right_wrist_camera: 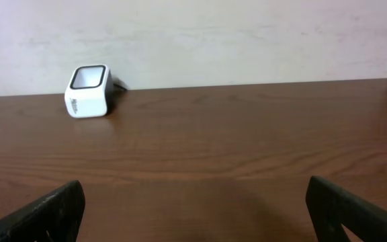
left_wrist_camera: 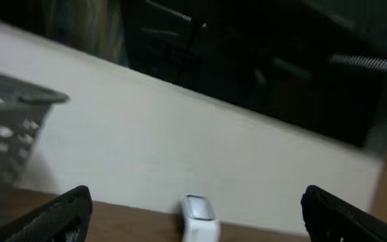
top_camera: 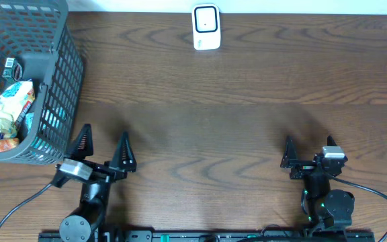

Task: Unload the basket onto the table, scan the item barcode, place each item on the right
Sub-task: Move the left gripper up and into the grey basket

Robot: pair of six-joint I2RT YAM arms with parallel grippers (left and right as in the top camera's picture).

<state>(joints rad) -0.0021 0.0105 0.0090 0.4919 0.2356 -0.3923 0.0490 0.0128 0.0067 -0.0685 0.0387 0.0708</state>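
The white barcode scanner (top_camera: 206,27) stands at the table's far edge, also showing in the left wrist view as the scanner (left_wrist_camera: 197,216) and in the right wrist view as the scanner (right_wrist_camera: 88,90). Packaged items lie in the grey basket (top_camera: 64,81) at the far left, among them a yellow-and-white snack bag (top_camera: 8,109). My left gripper (top_camera: 105,134) sits open near the front edge, just right of the basket, holding nothing. My right gripper (top_camera: 308,144) is open and empty at the front right. No barcode shows.
The basket's rim (left_wrist_camera: 19,101) enters the left wrist view at the left. A pale wall runs behind the table. Bare brown tabletop (top_camera: 207,128) stretches between the grippers and the scanner.
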